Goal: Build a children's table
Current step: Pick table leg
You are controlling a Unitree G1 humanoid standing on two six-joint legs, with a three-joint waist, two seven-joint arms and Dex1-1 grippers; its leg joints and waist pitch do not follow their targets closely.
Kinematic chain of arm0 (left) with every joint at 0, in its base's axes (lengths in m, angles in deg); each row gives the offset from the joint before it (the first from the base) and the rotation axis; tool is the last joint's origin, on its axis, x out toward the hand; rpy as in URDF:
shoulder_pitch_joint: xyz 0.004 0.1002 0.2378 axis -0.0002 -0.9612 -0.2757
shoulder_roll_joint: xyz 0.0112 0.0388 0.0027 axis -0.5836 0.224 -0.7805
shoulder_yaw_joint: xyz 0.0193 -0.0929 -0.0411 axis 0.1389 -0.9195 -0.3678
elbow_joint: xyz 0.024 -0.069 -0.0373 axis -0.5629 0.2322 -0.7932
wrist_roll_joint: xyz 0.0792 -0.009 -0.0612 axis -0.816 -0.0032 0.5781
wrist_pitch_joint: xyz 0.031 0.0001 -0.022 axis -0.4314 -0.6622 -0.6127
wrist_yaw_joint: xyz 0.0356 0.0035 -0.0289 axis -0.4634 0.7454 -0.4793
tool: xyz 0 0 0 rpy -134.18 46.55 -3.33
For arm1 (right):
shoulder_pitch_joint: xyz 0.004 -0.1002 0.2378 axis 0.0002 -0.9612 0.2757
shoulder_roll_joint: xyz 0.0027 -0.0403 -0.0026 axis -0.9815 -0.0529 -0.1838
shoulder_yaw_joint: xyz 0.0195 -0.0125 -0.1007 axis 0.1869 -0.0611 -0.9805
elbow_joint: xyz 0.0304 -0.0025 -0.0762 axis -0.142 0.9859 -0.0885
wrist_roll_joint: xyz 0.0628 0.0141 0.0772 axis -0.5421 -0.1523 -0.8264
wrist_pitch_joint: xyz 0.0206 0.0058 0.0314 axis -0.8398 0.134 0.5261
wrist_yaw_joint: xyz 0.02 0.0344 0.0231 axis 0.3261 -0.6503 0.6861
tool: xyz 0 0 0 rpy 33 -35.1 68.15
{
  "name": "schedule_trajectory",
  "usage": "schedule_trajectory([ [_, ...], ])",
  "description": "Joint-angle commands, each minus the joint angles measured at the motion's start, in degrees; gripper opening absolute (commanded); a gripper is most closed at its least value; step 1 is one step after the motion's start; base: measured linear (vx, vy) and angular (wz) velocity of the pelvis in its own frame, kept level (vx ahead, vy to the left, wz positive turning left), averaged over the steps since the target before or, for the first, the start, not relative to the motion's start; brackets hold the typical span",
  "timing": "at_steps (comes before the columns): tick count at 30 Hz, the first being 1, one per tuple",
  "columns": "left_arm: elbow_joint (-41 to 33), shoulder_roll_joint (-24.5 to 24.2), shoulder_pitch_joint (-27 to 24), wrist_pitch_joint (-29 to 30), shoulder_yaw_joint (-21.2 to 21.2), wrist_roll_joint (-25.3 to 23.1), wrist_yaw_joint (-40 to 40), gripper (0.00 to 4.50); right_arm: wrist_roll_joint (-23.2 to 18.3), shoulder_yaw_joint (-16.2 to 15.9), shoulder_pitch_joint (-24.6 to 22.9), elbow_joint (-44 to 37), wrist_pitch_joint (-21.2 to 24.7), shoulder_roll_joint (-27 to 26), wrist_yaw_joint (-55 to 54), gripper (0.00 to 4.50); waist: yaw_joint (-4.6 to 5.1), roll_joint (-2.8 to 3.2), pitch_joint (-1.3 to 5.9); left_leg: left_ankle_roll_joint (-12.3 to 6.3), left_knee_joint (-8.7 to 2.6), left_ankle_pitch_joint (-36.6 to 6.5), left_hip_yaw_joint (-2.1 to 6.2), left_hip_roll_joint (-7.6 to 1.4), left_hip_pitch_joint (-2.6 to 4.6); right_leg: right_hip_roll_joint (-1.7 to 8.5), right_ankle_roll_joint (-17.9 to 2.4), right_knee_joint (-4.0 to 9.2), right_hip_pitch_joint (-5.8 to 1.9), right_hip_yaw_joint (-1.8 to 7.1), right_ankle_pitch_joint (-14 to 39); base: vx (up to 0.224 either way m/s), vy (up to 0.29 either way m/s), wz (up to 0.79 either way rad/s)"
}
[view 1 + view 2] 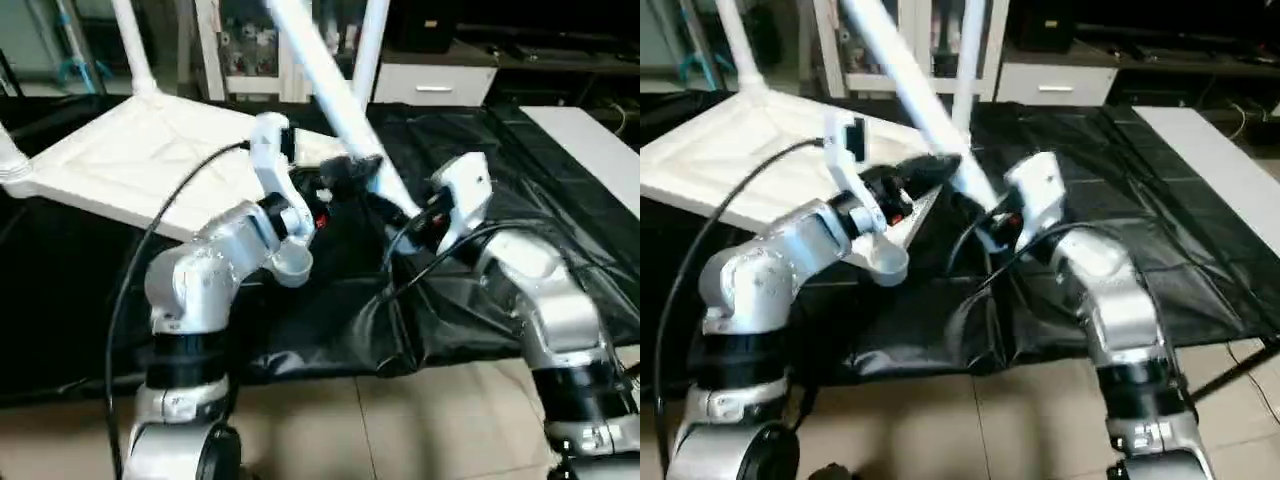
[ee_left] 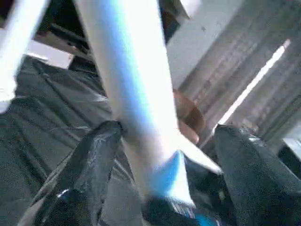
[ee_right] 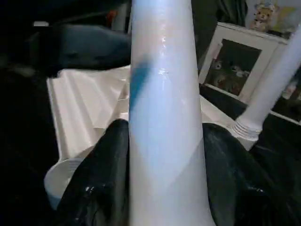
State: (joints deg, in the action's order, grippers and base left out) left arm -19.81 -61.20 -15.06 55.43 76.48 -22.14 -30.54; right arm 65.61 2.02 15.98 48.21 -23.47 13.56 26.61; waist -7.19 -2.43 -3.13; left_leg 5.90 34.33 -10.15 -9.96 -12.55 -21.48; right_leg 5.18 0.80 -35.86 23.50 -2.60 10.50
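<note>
Black crinkled cloth [image 1: 560, 230] | right gripper [image 3: 162, 155] clamps smooth tapered leg [image 3: 162, 94] (white plastic) | left gripper [image 2: 164, 160] released

The 2 head views are evenly lit from overhead, and soft sheen is seen on the black cloth [image 1: 520, 230] and the silver forearms [image 1: 215, 265], both slightly smeared by blur. In the wrist views the white leg [image 3: 164, 117] is rendered close, out of focus and blue-tinted. A bright strip [image 2: 256, 80] is blown out by glare.
</note>
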Motion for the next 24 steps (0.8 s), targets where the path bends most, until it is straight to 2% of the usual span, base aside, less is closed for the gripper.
schedule_trajectory([
  [1,0.3,0.8,1.1,0.6,-0.4,1.5,1.3,3.92,1.0,-0.6,0.1,-1.8,-1.2,0.6,-0.3,1.86,-0.16,-0.21,3.98,-0.50,-4.05,-10.0,-0.32,0.21,0.53,1.52,-9.2,4.10,-2.92,1.36,7.4,0.000,0.000,0.00],
  [2,0.4,1.3,1.4,0.5,-1.0,2.3,1.7,3.95,1.7,-1.3,0.0,-1.8,-1.6,0.8,0.0,1.86,-0.13,-0.39,4.01,-0.62,-3.98,-9.7,-0.38,0.22,0.52,1.50,-9.4,4.06,-2.94,1.35,6.9,0.000,0.000,0.00],
  [3,0.4,1.3,1.5,0.6,-1.1,2.3,1.8,4.19,1.8,-1.4,0.0,-1.8,-1.8,0.9,0.0,1.86,-0.22,-0.33,4.02,-0.78,-3.92,-8.7,-0.41,0.25,0.47,1.47,-9.7,3.97,-2.99,1.38,5.7,0.000,0.000,0.00],
  [5,1.2,1.6,1.9,0.5,-1.4,1.5,3.1,4.30,2.6,-1.8,-0.2,-1.9,-2.2,0.7,-0.1,1.86,-0.24,-0.39,4.06,-1.17,-3.83,-7.8,-0.42,0.27,0.44,1.44,-9.9,3.82,-3.09,1.39,4.5,0.000,0.000,0.00],
  [8,2.3,1.6,2.0,-0.3,-1.4,0.2,4.6,4.38,3.2,-2.1,-0.2,-1.9,-2.2,0.8,-0.3,1.86,-0.32,-0.33,4.04,-1.37,-3.85,-7.7,-0.40,0.25,0.46,1.51,-9.8,3.84,-3.15,1.39,4.3,0.000,0.000,0.00],
  [13,4.0,2.1,2.9,-0.9,-3.0,0.7,7.6,4.44,4.3,-2.9,-0.3,-1.6,-2.4,0.7,-1.1,1.86,-0.46,-0.33,3.99,-1.06,-3.88,-8.2,-0.40,0.23,0.53,1.54,-9.5,3.93,-3.11,1.42,5.2,0.000,0.000,0.00],
  [15,4.6,2.4,3.1,-0.7,-3.9,1.0,9.1,4.08,4.7,-3.1,-0.3,-1.5,-2.6,0.7,-1.3,1.86,-0.66,-0.33,4.03,-0.87,-3.85,-8.2,-0.38,0.22,0.55,1.55,-9.2,3.90,-3.14,1.43,4.9,0.000,0.000,0.00],
  [19,5.0,2.4,3.2,-0.6,-4.2,1.4,10.1,4.03,5.2,-3.4,-0.3,-1.5,-2.7,0.6,-1.3,1.86,-0.75,-0.27,4.06,-0.89,-3.83,-7.7,-0.36,0.28,0.53,1.50,-9.2,3.79,-3.17,1.42,3.9,0.000,0.000,0.00],
  [21,5.0,2.6,3.2,-0.7,-4.4,1.7,10.6,3.73,5.4,-3.5,-0.3,-1.6,-2.7,0.6,-1.3,1.86,-0.87,-0.30,4.08,-0.94,-3.80,-7.5,-0.37,0.25,0.56,1.54,-9.5,3.76,-3.17,1.43,3.5,0.000,0.000,0.00],
  [24,5.1,2.7,3.2,-1.1,-4.5,2.1,10.9,3.58,5.7,-3.6,-0.3,-1.5,-2.8,0.6,-1.5,1.86,-0.90,-0.32,4.06,-0.90,-3.81,-7.8,-0.37,0.27,0.52,1.56,-9.5,3.76,-3.22,1.42,3.7,0.000,0.000,0.00],
])
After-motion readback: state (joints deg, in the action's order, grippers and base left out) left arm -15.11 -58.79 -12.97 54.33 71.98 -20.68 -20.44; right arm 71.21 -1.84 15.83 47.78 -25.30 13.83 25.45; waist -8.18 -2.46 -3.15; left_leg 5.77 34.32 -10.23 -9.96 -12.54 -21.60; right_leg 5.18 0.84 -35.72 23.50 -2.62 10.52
